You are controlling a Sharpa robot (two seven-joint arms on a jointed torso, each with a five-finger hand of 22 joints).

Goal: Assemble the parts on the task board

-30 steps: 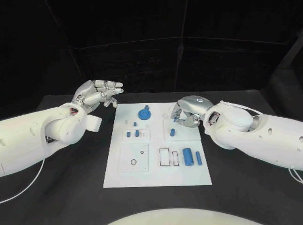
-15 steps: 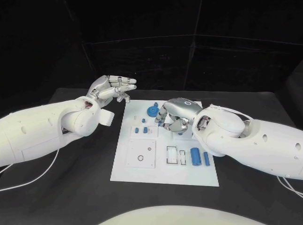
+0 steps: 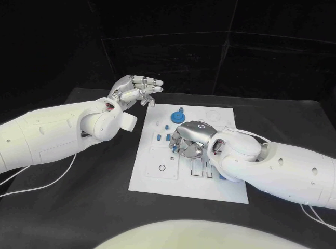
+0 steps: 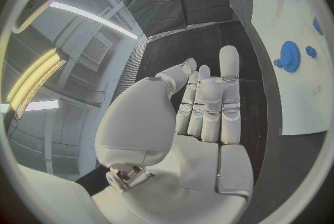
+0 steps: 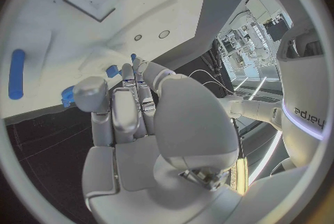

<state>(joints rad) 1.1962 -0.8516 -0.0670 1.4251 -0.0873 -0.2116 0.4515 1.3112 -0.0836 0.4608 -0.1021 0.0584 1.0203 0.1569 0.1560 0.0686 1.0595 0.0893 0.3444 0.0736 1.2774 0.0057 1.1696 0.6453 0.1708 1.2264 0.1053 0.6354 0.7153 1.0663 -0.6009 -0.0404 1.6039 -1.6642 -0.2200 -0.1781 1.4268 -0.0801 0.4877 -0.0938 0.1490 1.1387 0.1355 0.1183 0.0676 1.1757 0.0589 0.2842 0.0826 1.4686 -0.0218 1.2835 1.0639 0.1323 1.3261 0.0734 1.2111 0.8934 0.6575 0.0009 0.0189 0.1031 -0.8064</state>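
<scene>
A black desk [image 3: 78, 197] under dark curtains carries the flat white rectangular task board [image 3: 186, 184], and the assembly looks barely begun: nearest, its rectangular recesses seem unfilled, at mid-board the right robot hand [image 3: 189, 139] hovers with curled fingers over small blue plastic pegs [image 3: 162, 137], whether gripping one I cannot tell, and farther back a round blue toothed gear [image 3: 177, 115] sits on the board. Beyond the board's far left corner the left robot hand [image 3: 136, 89] hangs empty, fingers loosely apart. The only legible writing is "arpa" on the robot's body.
</scene>
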